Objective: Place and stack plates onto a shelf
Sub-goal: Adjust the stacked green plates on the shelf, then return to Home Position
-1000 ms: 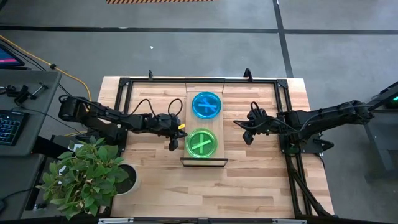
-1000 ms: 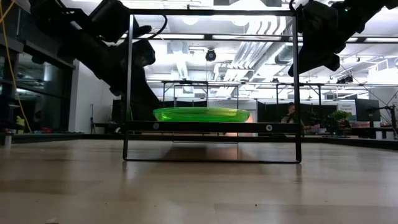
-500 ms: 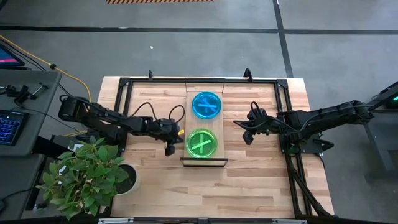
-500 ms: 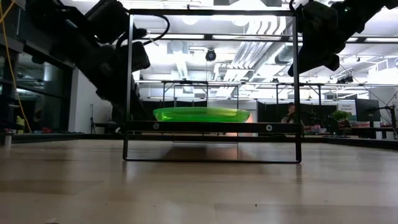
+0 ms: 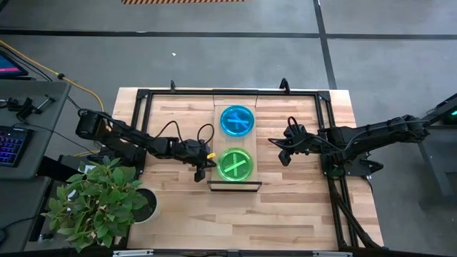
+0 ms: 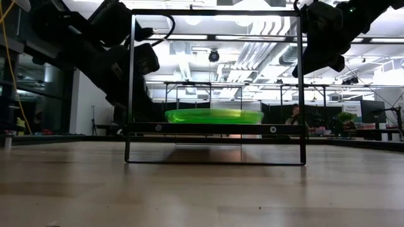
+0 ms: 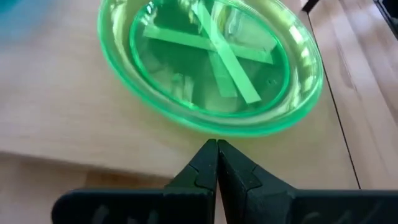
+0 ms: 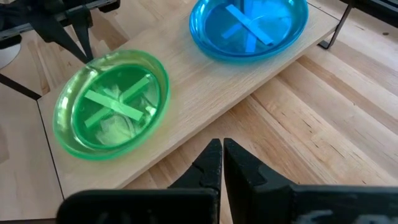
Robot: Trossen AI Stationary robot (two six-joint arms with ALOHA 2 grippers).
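At the centre of the high view a long light-wood shelf board with a thin black metal frame [image 5: 236, 146] stands on the butcher-block tabletop [image 5: 285, 200], carrying two stacks of small round translucent plastic plates. The cyan-blue stack [image 5: 237, 121] sits at the board's upper end and the lime-green stack [image 5: 236, 164] at its lower end, the two just beside each other; crossed stripes show through each. The left gripper [image 5: 201, 171] lies just left of the green plates, at the board's left edge, and in the left wrist view its dark fingers [image 7: 205, 171] are pressed together with their tips right at the green rim [image 7: 211, 62], gripping nothing. The right gripper [image 5: 283, 153] hangs right of the board, apart from both stacks, its fingers [image 8: 214, 165] likewise closed together and empty. In the low view the green stack [image 6: 213, 116] rests on the raised board inside the black frame, the left arm's dark bulk crowding the frame's left post. A leafy green potted plant [image 5: 100, 200] stands at the lower left of the high view on the table, and a keyboard [image 5: 11, 143] sits on a grey desk at the far left edge. A black tubular frame [image 5: 143, 107] rims the tabletop.
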